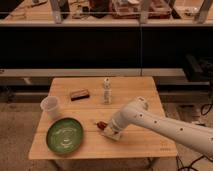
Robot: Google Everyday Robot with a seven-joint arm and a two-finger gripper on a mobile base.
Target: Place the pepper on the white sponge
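Note:
The pepper is a small dark red shape at the tip of my gripper, left of centre on the wooden table. My gripper is shut on the pepper and holds it low, right over the white sponge. Only a pale edge of the sponge shows under the gripper; the rest is hidden. My white arm reaches in from the lower right.
A green plate lies at the front left, close to the gripper. A white cup stands behind the plate. A dark brown block and a small pale bottle stand at the back. Dark shelving runs behind the table.

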